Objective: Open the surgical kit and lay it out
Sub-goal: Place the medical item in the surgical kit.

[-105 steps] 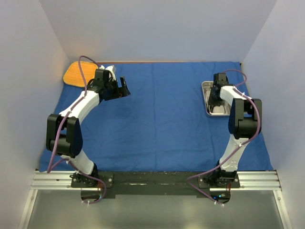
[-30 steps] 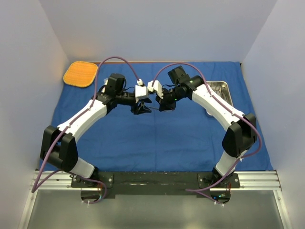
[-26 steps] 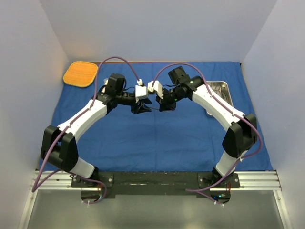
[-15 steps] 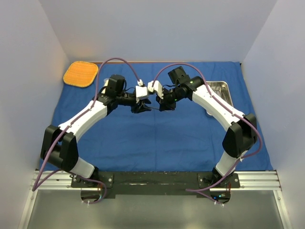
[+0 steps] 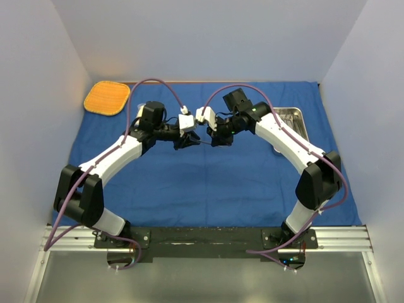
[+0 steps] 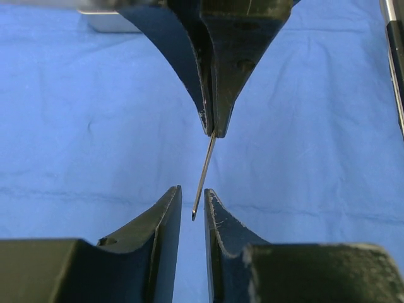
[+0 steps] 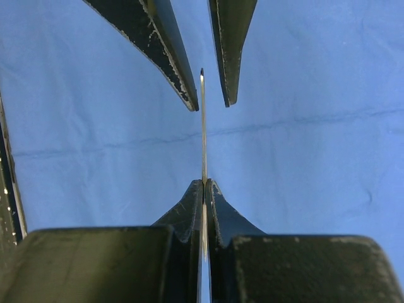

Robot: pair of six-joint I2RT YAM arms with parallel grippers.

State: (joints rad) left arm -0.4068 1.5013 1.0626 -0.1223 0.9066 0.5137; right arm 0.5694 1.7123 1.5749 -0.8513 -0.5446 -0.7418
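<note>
The blue cloth wrap [image 5: 208, 183] of the surgical kit lies spread flat over the table. Both grippers meet above its middle. My right gripper [image 5: 211, 140] [image 7: 204, 183] is shut on a slim metal instrument [image 7: 202, 126] [image 6: 205, 167], seen edge-on, which points at my left gripper. My left gripper [image 5: 188, 142] [image 6: 192, 192] is open by a narrow gap; the instrument's tip sits between its fingers [image 7: 177, 76] without clearly touching either. The steel tray [image 5: 293, 117] rests at the cloth's far right. A bit of white gauze shows behind my left arm.
An orange mat [image 5: 106, 98] lies at the far left corner. White walls close in the table on three sides. The left wrist view catches a corner of the tray [image 6: 107, 22] and a thin metal strip [image 6: 394, 63] at its right edge.
A few seconds ago the arms were apart, right at the tray, left near the mat. Over the last second the left jaws have narrowed around the instrument's tip; the right grip is unchanged.
</note>
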